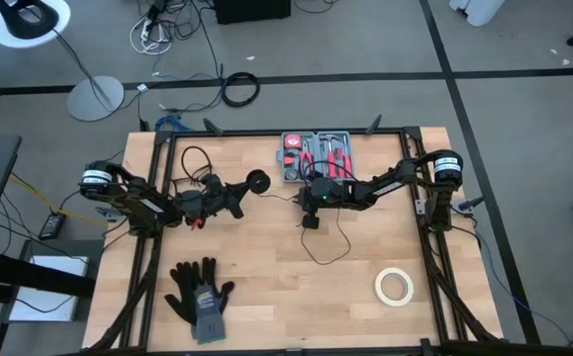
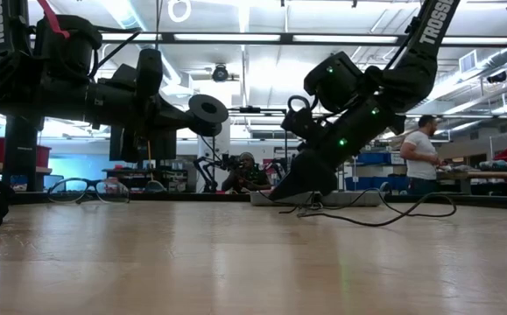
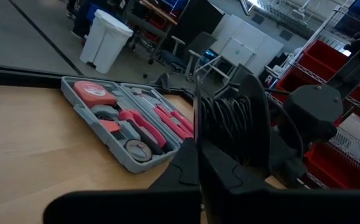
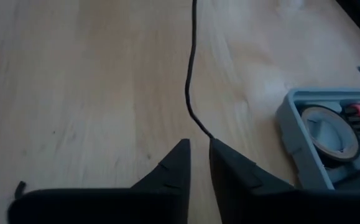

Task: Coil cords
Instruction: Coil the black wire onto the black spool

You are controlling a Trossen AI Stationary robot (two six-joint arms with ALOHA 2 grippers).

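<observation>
Two arms at work over the wooden table [image 1: 266, 287]. Left gripper [image 1: 229, 190] held up off the surface, left of centre, fingers pinched shut on the rim of a black spool where several turns of cord are already gathered; the left wrist view shows a bundle of thin black strands bunched just past the closed fingertips [image 3: 198, 165]. Round black disc [image 1: 257, 181] sits at the end of that gripper, lifted clear of the table.

Right gripper [image 1: 311, 206] low, near the middle of the table, just in front of the grey tool case [image 1: 318, 158]. Its wrist view shows the fingers close together with a narrow gap, the cord running up to that gap. Whether they pinch the cord or have just let it slip, cannot tell.

Loose remainder of the cord trails from the right gripper toward the front of the table in a slack curve. White tape roll [image 1: 394, 286] and black gloves [image 1: 199, 294] lie well apart from the work.

Judgement: winding is partway, a good length not yet coiled. To do this step well, the right gripper should let the cord slide through a light pinch, feeding it toward the left with even tension, avoiding kinks. Risk: cord snagging on the case edge.
</observation>
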